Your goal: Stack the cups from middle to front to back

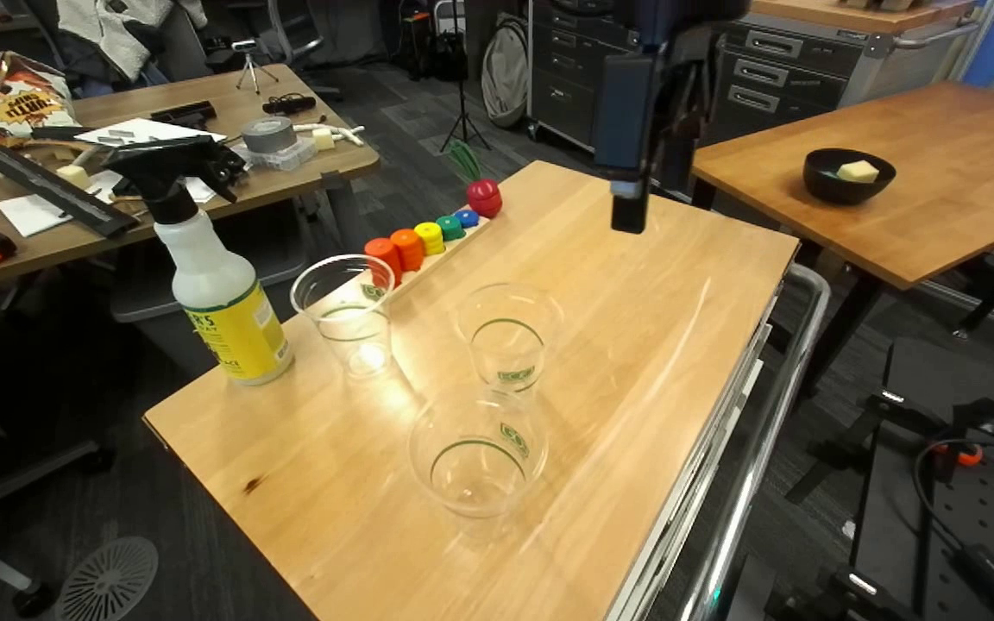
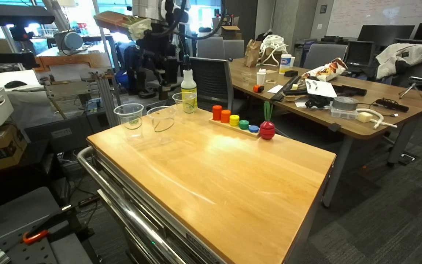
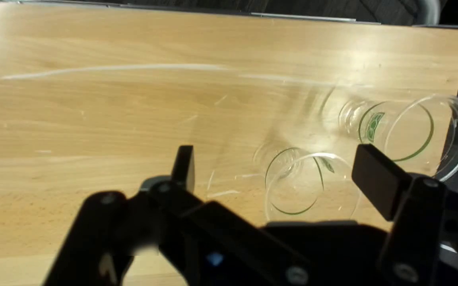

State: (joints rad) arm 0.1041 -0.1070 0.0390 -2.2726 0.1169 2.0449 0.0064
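Observation:
Three clear cups stand upright and apart on the wooden tabletop. The middle cup shows in both exterior views (image 1: 510, 336) (image 2: 161, 119). In the wrist view this cup (image 3: 296, 186) appears between my fingers, below them. Another cup (image 1: 480, 453) stands nearer the tabletop's handle side; it also shows in an exterior view (image 2: 130, 119) and in the wrist view (image 3: 404, 127). The third cup (image 1: 350, 319) stands beside the spray bottle (image 1: 234, 315) and is out of sight in the wrist view. My gripper (image 3: 278, 165) is open and empty, raised above the tabletop.
A row of rainbow-coloured blocks (image 1: 415, 246) with a red ball-shaped toy (image 1: 484, 198) lies along the tabletop's edge. A metal handle rail (image 1: 764, 466) runs along the opposite side. A cluttered table (image 1: 333, 164) stands close by.

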